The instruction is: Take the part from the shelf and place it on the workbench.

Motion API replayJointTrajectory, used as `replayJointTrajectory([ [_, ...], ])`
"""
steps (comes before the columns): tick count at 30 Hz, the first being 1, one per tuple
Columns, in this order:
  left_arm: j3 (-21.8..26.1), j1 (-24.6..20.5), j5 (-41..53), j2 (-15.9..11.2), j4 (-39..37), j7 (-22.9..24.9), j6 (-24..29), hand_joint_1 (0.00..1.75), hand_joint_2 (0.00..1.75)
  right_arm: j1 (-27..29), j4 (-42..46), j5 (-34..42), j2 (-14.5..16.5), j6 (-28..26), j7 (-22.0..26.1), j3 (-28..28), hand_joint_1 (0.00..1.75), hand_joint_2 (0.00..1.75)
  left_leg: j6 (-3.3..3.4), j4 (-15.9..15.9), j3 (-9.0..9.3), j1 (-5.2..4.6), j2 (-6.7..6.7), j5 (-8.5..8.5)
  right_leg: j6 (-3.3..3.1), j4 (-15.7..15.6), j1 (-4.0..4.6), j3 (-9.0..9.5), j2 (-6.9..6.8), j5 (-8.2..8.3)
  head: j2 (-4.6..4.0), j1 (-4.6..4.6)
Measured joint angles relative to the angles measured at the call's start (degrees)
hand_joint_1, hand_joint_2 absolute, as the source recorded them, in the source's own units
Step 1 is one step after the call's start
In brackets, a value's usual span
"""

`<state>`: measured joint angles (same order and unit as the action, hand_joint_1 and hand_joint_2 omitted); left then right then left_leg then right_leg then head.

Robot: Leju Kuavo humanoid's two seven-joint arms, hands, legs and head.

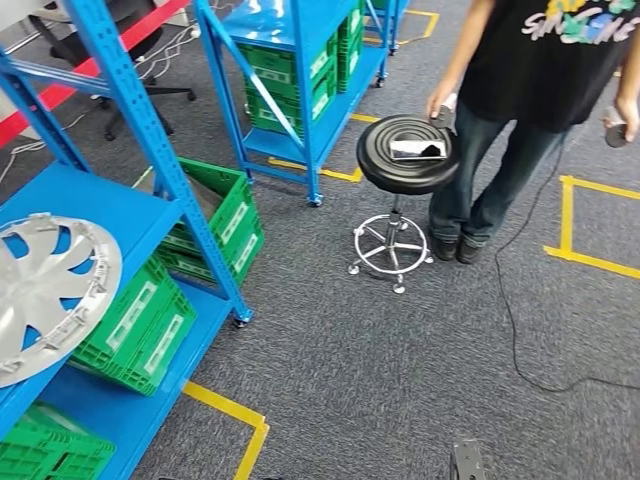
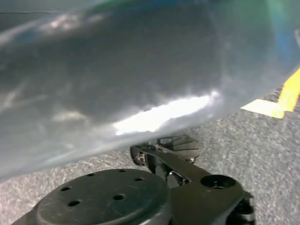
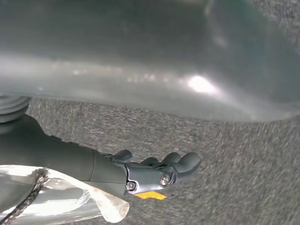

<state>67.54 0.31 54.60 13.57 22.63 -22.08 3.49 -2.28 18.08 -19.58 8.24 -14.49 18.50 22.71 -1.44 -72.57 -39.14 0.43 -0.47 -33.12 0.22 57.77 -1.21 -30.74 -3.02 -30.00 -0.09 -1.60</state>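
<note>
Grey carpet (image 1: 340, 350) with yellow tape (image 1: 226, 410) runs between blue shelves (image 1: 143, 120). At nine o'clock the silver part (image 1: 49, 290) lies on a shelf above green crates (image 1: 136, 325). At one o'clock a stool (image 1: 407, 152) stands beside a person (image 1: 528, 90). Right hand (image 3: 155, 171) hangs over carpet, fingers loosely curled, holding nothing; left hand's (image 2: 169, 154) grip I cannot tell.

Bright, even head view; wrist views blurred, perhaps by glare.

Obstacles: blue shelf upright (image 1: 147, 130) crossing upper left; green crates (image 1: 136, 320) filling lower-left shelf levels; black stool (image 1: 407, 152) at upper centre; person (image 1: 528, 90) just beside it, upper right. Free room: grey carpet (image 1: 377, 380) across centre and lower right.
</note>
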Motion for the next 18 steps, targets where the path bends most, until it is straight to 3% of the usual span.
replayJointTrajectory([
  [1, 0.0, 0.1, 0.0, 0.0, 0.0, 0.0, 0.0, 0.00, 0.00, -0.1, 0.0, 0.0, 0.0, 0.0, 0.0, 0.0, 0.00, 0.00, 0.00, 3.0, 1.55, 0.09, 0.40, 1.95, 0.09, 0.0, -0.01, 0.17, -0.68, -0.11, 0.00, -0.01],
  [3, 0.0, 0.0, 0.0, 0.0, 0.0, 0.0, 0.0, 0.00, 0.00, -0.2, 0.0, 0.0, 0.0, 0.0, 0.0, 0.0, 0.00, 0.00, 0.37, 10.4, 5.23, -0.21, 2.76, 5.01, 0.49, 0.0, 0.13, 0.54, -1.89, -0.40, 0.00, -0.01],
  [5, 0.0, -0.2, 0.0, 0.0, 0.0, 0.0, 0.0, 0.00, 0.00, -0.3, 0.0, 0.0, 0.0, 0.0, 0.0, 0.0, 0.00, 0.00, 1.08, 13.9, 6.71, -0.75, 4.39, 5.59, 1.11, 0.0, 0.39, 0.79, -3.06, -0.68, 0.00, 0.07],
  [7, 0.1, -0.1, 0.0, 0.0, 0.0, 0.0, 0.0, 0.00, 0.00, -0.4, 0.0, 0.0, 0.0, 0.0, 0.0, 0.0, 0.00, 0.00, 1.86, 14.2, 6.63, -0.95, 3.48, 5.62, 1.78, -0.2, 0.43, 1.09, -4.22, -0.86, 0.00, 0.10],
  [8, 0.1, 0.1, 0.0, 0.0, 0.0, 0.0, 0.0, 0.00, 0.00, -0.6, 0.0, 0.0, 0.0, 0.0, 0.0, -0.1, 0.00, 0.00, 2.20, 14.4, 6.74, -0.89, 2.87, 5.75, 2.12, -0.1, 0.32, 1.15, -3.90, -1.17, 0.00, 0.09],
  [10, 0.1, 0.1, 0.1, 0.0, 0.0, -0.1, 0.0, 0.00, 0.00, -0.7, 0.1, 0.0, 0.1, 0.1, 0.1, -0.1, 0.00, 0.00, 2.95, 14.9, 6.99, -0.63, 1.65, 6.10, 2.54, 3.0, 0.13, -0.21, -1.14, -3.29, 0.00, 0.39],
  [12, 0.1, -0.1, 0.4, 0.0, 0.0, -0.1, 0.0, 0.00, 0.00, -0.5, 0.1, 0.0, 0.1, 0.1, 0.1, -0.2, 0.00, 0.00, 3.43, 14.9, 6.91, -0.58, 0.34, 6.20, 2.59, 10.2, 0.07, -3.88, 1.96, -6.67, 0.00, 0.72],
  [13, 0.2, -0.2, 0.4, 0.0, 0.0, -0.1, -0.1, 0.00, 0.00, -0.4, 0.1, 0.0, 0.1, 0.1, 0.1, -0.2, 0.00, 0.00, 3.57, 14.9, 6.87, -0.62, -0.45, 6.21, 2.59, 13.8, 0.09, -5.84, 2.52, -7.77, 0.00, 0.74],
  [14, 0.2, -0.3, 0.5, 0.0, 0.0, -0.1, -0.1, 0.00, 0.00, -0.2, 0.1, 0.0, 0.1, 0.1, 0.0, -0.2, 0.00, 0.00, 3.63, 14.9, 6.89, -0.67, -1.23, 6.20, 2.58, 15.7, 0.10, -7.11, 2.79, -7.84, 0.00, 0.73],
  [15, 0.2, -0.2, 0.6, 0.0, 0.0, -0.1, -0.1, 0.00, 0.00, -0.2, 0.1, -0.1, 0.1, 0.1, 0.0, -0.2, 0.00, 0.00, 3.64, 14.9, 6.93, -0.69, -2.06, 6.19, 2.55, 15.5, 0.10, -7.45, 2.95, -6.82, 0.00, 0.73],
  [16, 0.3, -0.2, 0.6, 0.0, 0.0, -0.1, -0.1, 0.00, 0.00, -0.2, 0.1, -0.1, 0.1, 0.1, 0.0, -0.2, 0.00, 0.00, 3.59, 14.8, 6.99, -0.68, -2.87, 6.16, 2.49, 13.1, 0.05, -6.62, 3.23, -4.79, 0.00, 0.72],
  [18, 0.5, -0.3, 0.7, 0.0, 0.0, -0.1, -0.2, 0.00, 0.00, -0.3, 0.1, -0.1, 0.1, 0.1, 0.0, -0.3, 0.00, 0.00, 3.23, 14.3, 6.91, -0.70, -4.39, 5.92, 2.34, 5.6, -0.23, -3.49, 5.45, -0.88, 0.00, 0.74],
])
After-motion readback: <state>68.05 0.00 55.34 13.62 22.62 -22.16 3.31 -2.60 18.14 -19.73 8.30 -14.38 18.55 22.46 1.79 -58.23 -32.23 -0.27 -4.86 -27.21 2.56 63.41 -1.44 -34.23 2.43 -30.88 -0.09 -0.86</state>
